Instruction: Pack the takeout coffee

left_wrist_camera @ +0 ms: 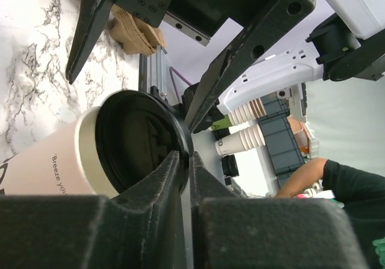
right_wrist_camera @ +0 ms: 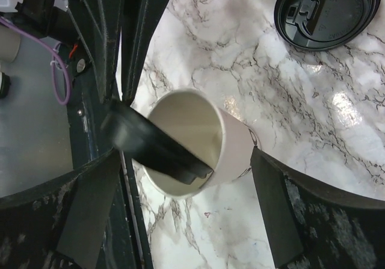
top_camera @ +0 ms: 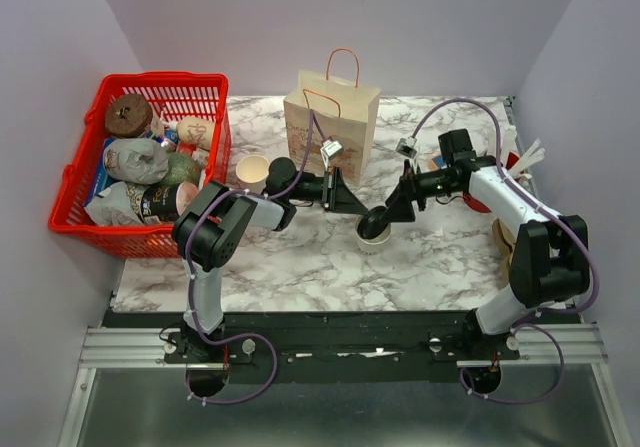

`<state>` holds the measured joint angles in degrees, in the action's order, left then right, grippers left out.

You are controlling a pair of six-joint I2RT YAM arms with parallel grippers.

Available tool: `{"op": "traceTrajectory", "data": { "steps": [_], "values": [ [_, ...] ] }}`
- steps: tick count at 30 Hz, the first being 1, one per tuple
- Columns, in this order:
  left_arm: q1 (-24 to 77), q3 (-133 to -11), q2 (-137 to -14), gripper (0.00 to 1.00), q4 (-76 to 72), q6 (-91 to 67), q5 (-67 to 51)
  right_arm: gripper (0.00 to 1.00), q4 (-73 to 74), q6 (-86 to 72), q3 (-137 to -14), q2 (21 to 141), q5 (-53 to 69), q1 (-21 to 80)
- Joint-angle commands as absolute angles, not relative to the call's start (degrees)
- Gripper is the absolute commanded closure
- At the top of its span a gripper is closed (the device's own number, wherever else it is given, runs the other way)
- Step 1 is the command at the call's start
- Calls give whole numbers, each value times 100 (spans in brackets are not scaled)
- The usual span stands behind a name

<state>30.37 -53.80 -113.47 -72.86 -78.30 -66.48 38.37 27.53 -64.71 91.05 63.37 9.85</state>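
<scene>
Top external view: small whitish paper cup (top_camera: 372,239), upright at centre frame, just below tan paper bag (top_camera: 335,117). Right gripper (right_wrist_camera: 186,160) spread wide astride cup, nearest. Left gripper (left_wrist_camera: 186,156) narrow at round black plastic lid (left_wrist_camera: 138,142) rim; grip unclear.

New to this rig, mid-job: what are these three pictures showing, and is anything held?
Two robot arms are bolted at the table's near edge. The overhead picture shows both; the other two come from a camera on each wrist. On the table stand a paper bag, a red basket and a white cup. The right hand is open, straddling the cup. The left hand has its fingers nearly together at the rim of the black lid, which sits tilted in the cup's mouth; whether they grip it is unclear.
</scene>
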Motion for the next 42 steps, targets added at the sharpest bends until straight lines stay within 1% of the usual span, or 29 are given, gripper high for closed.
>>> {"op": "traceTrajectory", "data": {
  "steps": [1, 5, 11, 15, 23, 30, 42],
  "values": [
    [3023, -5326, -11162, 74, -7506, -7541, -6539, 3, 3393, 2470, -6346, 8965, 6109, 1125],
    [3023, -5300, -11083, 66, -7235, -7366, -6522, 4, 3278, 2268, -6337, 8982, 6030, 1186],
    [3023, -5186, -10837, 60, -6453, -6672, -6320, 6, 3182, 1978, -6354, 9044, 5889, 1213],
    [3023, -5168, -10679, 57, -5970, -6285, -6170, 6, 3120, 1872, -6372, 9079, 5836, 1213],
    [3023, -5405, -10538, 55, -4818, -5424, -5933, 7, 3111, 1784, -6363, 9141, 5625, 1248],
    [3023, -5748, -10328, 53, -3123, -4247, -5555, 7, 3032, 1670, -6346, 9202, 5493, 1283],
    [3146, -5818, -10345, 53, -2900, -3981, -5616, 8, 3032, 1696, -6188, 9114, 5335, 1362]
  ]
}}
